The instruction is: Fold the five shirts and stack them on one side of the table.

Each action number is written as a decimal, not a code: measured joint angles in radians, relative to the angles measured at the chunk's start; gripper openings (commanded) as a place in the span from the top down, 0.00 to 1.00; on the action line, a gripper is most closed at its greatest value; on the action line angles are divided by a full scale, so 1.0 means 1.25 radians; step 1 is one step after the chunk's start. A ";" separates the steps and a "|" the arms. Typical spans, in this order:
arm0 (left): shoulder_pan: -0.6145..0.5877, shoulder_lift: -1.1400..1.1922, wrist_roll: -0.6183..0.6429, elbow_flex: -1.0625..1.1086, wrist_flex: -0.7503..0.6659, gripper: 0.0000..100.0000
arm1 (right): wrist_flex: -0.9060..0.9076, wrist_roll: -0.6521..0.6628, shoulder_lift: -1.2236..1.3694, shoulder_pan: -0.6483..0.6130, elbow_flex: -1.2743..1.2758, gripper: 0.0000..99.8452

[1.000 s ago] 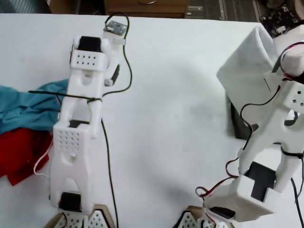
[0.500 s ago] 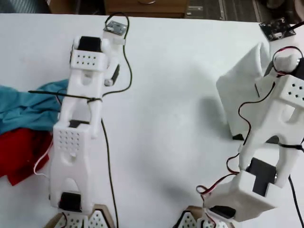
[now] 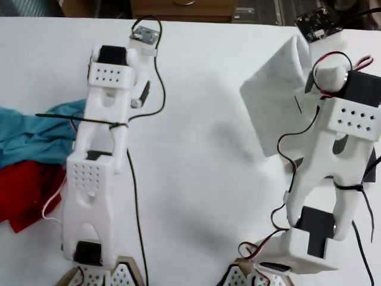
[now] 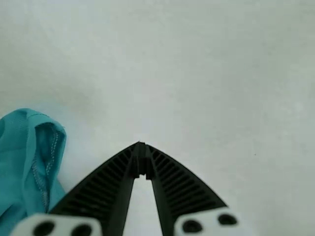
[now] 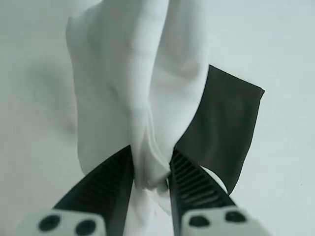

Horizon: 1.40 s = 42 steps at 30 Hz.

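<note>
- The left arm [image 3: 98,167] and right arm [image 3: 333,161] are formed of white perforated shells with black motor blocks.
- Black and red cables [image 3: 136,202] are strung along them.
- Black ribbed fingers [image 4: 103,187] are fitted.

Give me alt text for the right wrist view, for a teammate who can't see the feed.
The right end effector is shut on a bunched fold of a white shirt, which stretches away from it above the white table. A dark cloth lies beside the shirt, partly behind it.
</note>
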 measured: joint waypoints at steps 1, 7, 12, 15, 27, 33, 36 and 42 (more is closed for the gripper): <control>0.000 0.000 0.000 0.000 0.000 0.97 | 0.000 0.000 0.000 0.002 0.000 0.98; 0.000 0.000 0.000 0.000 0.000 0.97 | -0.002 0.000 0.026 0.068 -0.001 0.98; 0.000 0.000 0.000 0.000 0.000 0.97 | -0.043 0.000 0.103 0.140 -0.001 0.98; 0.000 0.000 0.000 0.000 0.000 0.97 | -0.069 0.009 0.151 0.164 -0.001 0.98; 0.000 0.000 0.000 0.000 0.000 0.97 | -0.184 0.045 0.264 0.273 0.000 0.98; 0.000 0.000 0.000 0.000 0.000 0.97 | -0.247 0.059 0.308 0.311 0.000 0.98; 0.000 0.000 0.000 0.000 0.000 0.97 | -0.269 0.061 0.314 0.318 0.000 0.98; 0.000 0.000 0.000 0.000 0.000 0.97 | -0.300 0.061 0.317 0.319 0.000 0.98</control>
